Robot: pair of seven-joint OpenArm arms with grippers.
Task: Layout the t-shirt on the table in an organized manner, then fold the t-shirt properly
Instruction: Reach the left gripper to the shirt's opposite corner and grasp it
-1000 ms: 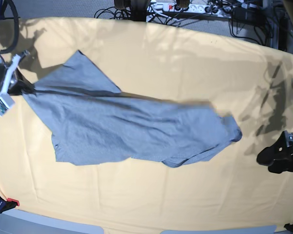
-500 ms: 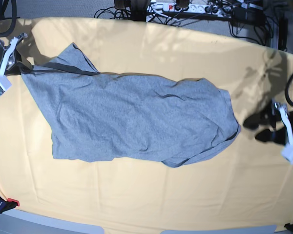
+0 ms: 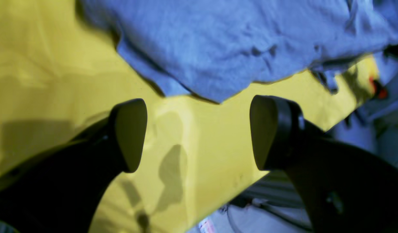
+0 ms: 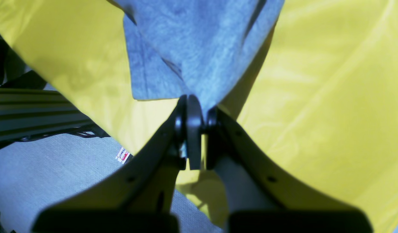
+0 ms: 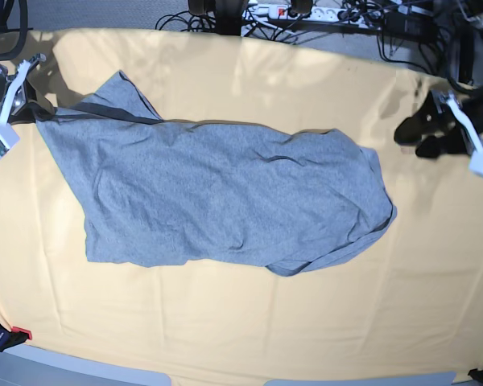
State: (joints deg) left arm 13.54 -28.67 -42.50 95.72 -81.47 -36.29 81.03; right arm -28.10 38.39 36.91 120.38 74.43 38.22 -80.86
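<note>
The grey t-shirt [image 5: 225,197] lies spread and wrinkled across the middle of the table [image 5: 249,322], no lettering showing. At the far left my right gripper [image 5: 39,112] is shut on the t-shirt's corner, and the cloth [image 4: 199,58] fans out from the pinched fingertips [image 4: 194,111]. My left gripper [image 5: 419,137] stands open at the right, apart from the shirt, with nothing between its fingers [image 3: 129,132]. In the left wrist view the t-shirt's edge [image 3: 218,48] lies beyond the open jaws over bare table [image 3: 192,136].
Cables and a power strip [image 5: 306,12] lie behind the table's far edge. A red-tipped clamp [image 5: 8,335] sits at the front left corner. The table edge and floor [image 4: 56,168] are close beside my right gripper.
The left gripper has sunk a little and moved from the front right toward the back right, away from the shirt. The shirt settled flat; the right gripper keeps its hold at the far left.
</note>
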